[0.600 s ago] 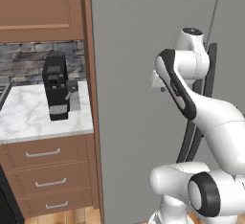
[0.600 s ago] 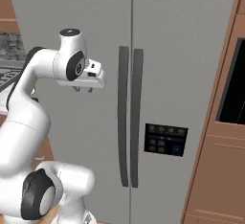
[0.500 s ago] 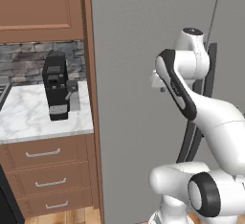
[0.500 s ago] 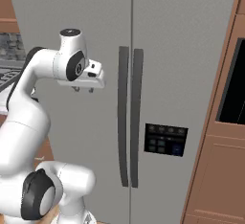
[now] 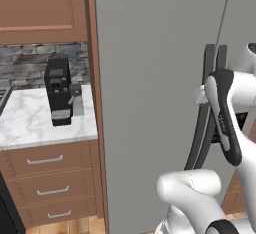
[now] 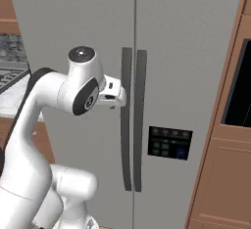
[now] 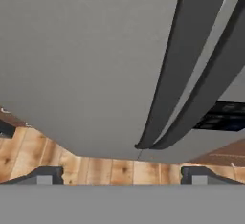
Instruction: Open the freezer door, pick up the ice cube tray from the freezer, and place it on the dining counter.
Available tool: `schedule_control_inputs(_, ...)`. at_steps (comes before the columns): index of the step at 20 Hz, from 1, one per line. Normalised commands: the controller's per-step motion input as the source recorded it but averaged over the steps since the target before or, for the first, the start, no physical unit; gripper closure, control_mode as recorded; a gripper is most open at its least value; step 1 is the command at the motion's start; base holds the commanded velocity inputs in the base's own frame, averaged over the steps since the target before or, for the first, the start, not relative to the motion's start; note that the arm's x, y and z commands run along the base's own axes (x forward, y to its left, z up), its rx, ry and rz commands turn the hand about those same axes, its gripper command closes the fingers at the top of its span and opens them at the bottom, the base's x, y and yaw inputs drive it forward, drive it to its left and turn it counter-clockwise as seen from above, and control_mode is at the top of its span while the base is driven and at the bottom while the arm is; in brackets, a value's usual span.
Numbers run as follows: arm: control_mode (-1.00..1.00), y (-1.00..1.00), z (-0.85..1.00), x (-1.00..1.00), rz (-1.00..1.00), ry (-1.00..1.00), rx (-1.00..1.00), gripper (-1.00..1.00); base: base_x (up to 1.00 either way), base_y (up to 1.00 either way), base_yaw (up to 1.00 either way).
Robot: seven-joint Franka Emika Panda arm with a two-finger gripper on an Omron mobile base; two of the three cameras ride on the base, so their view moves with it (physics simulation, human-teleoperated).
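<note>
The freezer door (image 6: 73,22) is a tall, flat, matte grey panel, shut flush against its twin on the right, with a thin seam between them. Each panel carries a long, dark, slightly bowed bar handle; the freezer door's handle (image 6: 126,118) stands just left of the seam, the other door's handle (image 6: 140,120) just right of it. A dark control panel (image 6: 169,143) with small pale buttons sits on the right-hand door.

The white arm rises from below, bends at a dark-banded elbow and reaches forward at about mid-height of the door. The gripper (image 6: 117,96) is just left of the freezer door's handle, very near it; contact cannot be told. In the hand view its two small dark fingertips (image 7: 45,175) stand wide apart with nothing between them, so the hand is open and empty, looking down along the grey door to the lower ends of both curved handles and pale wood floorboards (image 7: 110,170) below.

The left base view adds what lies left of the freezer: a small white-grey marbled counter (image 5: 30,123) with a boxy black coffee machine (image 5: 60,90), a grey stone backsplash, and brown wooden drawers (image 5: 47,183) with silver bar pulls. The right base view adds a brown wooden cabinet (image 6: 223,174) framing a dark oven window on the far right.
</note>
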Motion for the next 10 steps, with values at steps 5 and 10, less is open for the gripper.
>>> schedule_control_inputs(5,-1.0,-0.98,0.01,-0.39,-0.08,-0.28,0.01,-1.0,0.0,0.0,0.0)
schedule_control_inputs(10,-1.0,-0.97,0.07,-0.04,0.0,-0.39,0.07,-1.0,0.0,0.0,0.0)
